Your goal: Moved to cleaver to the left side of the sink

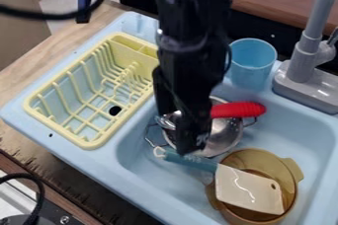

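The black gripper hangs over the sink, in front of the metal pot and close to the cleaver's handle. The cleaver has a cream blade and a teal handle. Its blade lies across the amber pot at the right, and its handle points left, passing just below the gripper. Whether the gripper touches the handle is unclear.
A metal pot stands in the basin, with a red-handled item over it. Below it is the amber pot. A yellow dish rack sits left, a blue cup behind, and the grey faucet at upper right.
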Tool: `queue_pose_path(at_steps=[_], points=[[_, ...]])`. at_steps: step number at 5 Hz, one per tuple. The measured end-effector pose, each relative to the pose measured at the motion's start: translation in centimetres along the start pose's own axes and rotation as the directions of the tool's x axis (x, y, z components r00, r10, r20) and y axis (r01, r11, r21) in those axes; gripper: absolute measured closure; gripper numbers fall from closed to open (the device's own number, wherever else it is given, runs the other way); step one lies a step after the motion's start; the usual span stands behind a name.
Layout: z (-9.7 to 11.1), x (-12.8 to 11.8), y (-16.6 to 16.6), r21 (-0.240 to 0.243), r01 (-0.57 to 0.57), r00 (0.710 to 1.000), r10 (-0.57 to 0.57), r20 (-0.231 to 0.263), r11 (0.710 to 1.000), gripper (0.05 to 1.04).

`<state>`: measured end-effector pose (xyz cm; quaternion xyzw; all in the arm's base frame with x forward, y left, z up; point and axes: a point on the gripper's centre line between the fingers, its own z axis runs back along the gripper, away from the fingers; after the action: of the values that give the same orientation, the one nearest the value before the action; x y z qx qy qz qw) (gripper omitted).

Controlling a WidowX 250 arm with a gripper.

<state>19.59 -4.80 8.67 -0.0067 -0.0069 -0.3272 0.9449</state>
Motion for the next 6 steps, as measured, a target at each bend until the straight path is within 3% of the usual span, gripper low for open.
queue_pose_path(at_steps=[1,3,4,6], points=[[-0.6,-0.3,-1.6,0.012,0.085,0.996,-0.085,0.005,0.996,0.087],[-3.0,-0.5,-2.1,0.078,0.169,0.985,-0.164,-0.061,0.983,0.087],[-3.2,-0.2,-1.7,0.104,0.163,0.986,-0.159,-0.050,0.981,0.087],[-5.0,-0.5,-1.2,0.118,0.166,0.983,-0.155,-0.104,0.979,0.087]])
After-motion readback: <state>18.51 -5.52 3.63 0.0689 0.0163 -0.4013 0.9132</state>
